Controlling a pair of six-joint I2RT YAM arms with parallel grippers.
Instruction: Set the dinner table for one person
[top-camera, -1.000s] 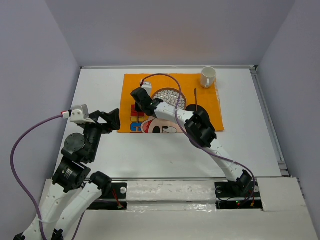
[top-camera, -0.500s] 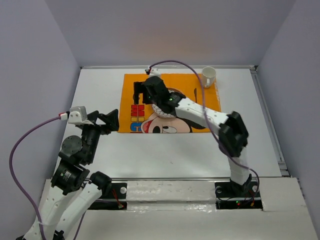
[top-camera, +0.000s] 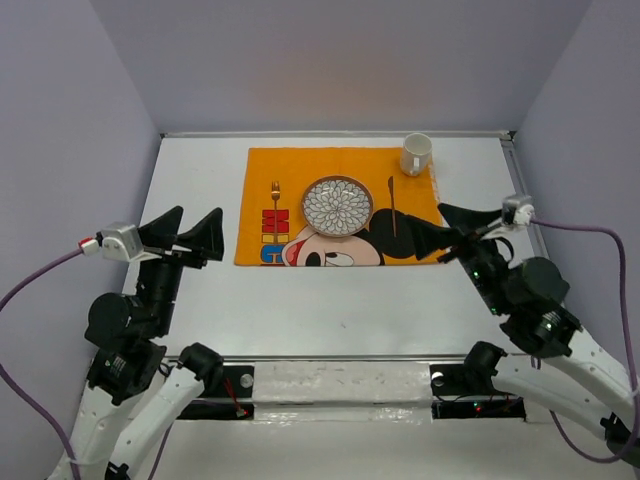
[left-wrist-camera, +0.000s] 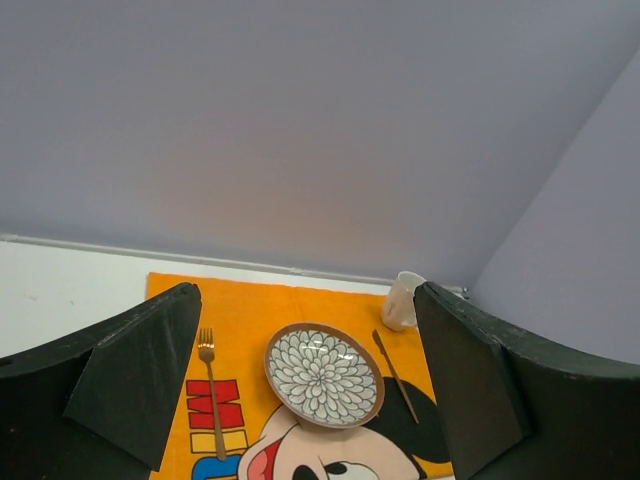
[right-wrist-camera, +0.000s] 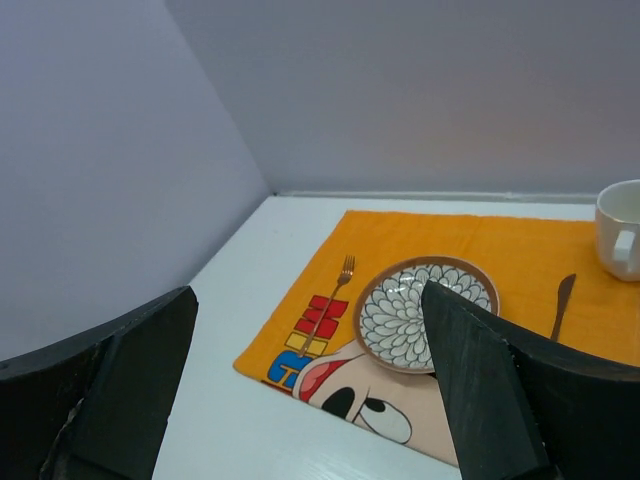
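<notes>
On the white dinner table (top-camera: 330, 300) lies an orange Mickey cloth (top-camera: 300, 165). A patterned plate (top-camera: 338, 204) sits at the cloth's middle, with a fork (top-camera: 275, 200) to its left and a knife (top-camera: 392, 200) to its right. A white mug (top-camera: 416, 154) stands at the cloth's far right corner. My left gripper (top-camera: 190, 232) hangs open, off the cloth's left edge. My right gripper (top-camera: 445, 232) hangs open at the cloth's near right corner. Nothing is between the fingers of either. The left wrist view shows the plate (left-wrist-camera: 324, 373) and fork (left-wrist-camera: 210, 390); the right wrist view shows the plate (right-wrist-camera: 405, 310) and mug (right-wrist-camera: 622, 228).
Grey walls close the table on three sides. A metal rail (top-camera: 540, 240) runs along the right edge. Both arm bases stand at the near edge, with purple cables looping beside them.
My right gripper has opened and drawn back from over the cloth's left part to the near right. The fork now lies uncovered left of the plate. The left gripper shifted slightly left.
</notes>
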